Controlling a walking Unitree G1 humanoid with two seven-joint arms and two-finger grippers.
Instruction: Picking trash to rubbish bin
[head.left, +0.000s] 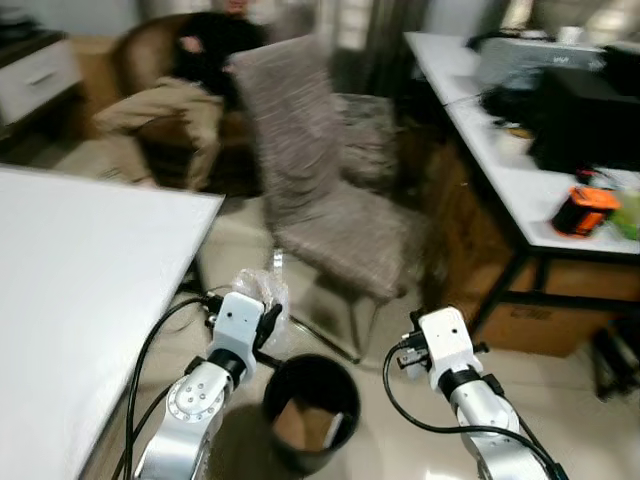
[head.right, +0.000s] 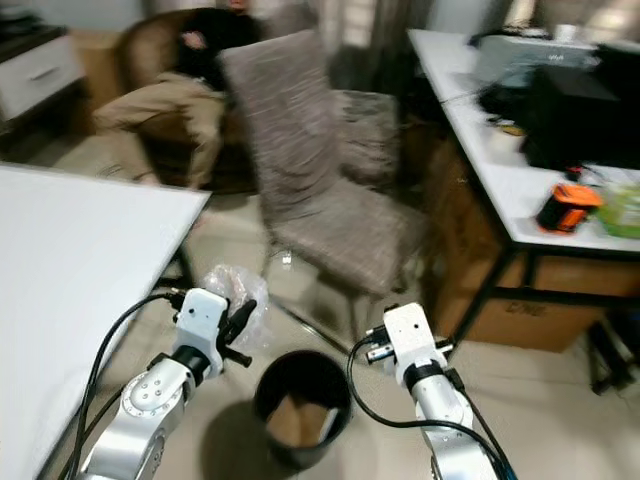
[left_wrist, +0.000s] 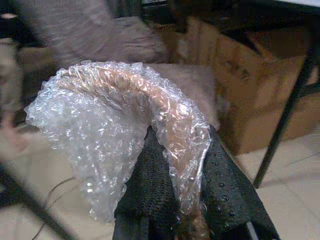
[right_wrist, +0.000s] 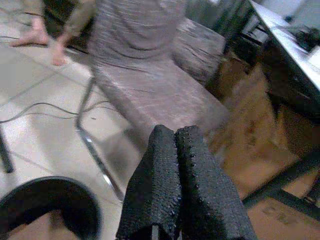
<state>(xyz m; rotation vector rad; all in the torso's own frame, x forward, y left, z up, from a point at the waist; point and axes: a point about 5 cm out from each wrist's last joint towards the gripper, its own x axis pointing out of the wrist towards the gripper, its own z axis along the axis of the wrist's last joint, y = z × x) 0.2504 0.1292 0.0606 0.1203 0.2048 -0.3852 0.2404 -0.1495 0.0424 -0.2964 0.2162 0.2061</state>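
Head views: the left gripper (head.left: 268, 322) holds a wad of bubble wrap (head.left: 258, 290) just up and to the left of the black bin (head.left: 311, 411), short of its rim; this arm is nearer.

Left wrist: fingers (left_wrist: 150, 185) pinch the wrap.

Right wrist: the right gripper (right_wrist: 176, 140) is closed, empty.

No legible writing.

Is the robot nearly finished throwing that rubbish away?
Partly. Picked up: the left pincer grips the bubble wrap. In hand: carrying it beside the black bin, which already holds some brown scrap. Left: moving over the opening and letting go. The right pincer is shut, empty.
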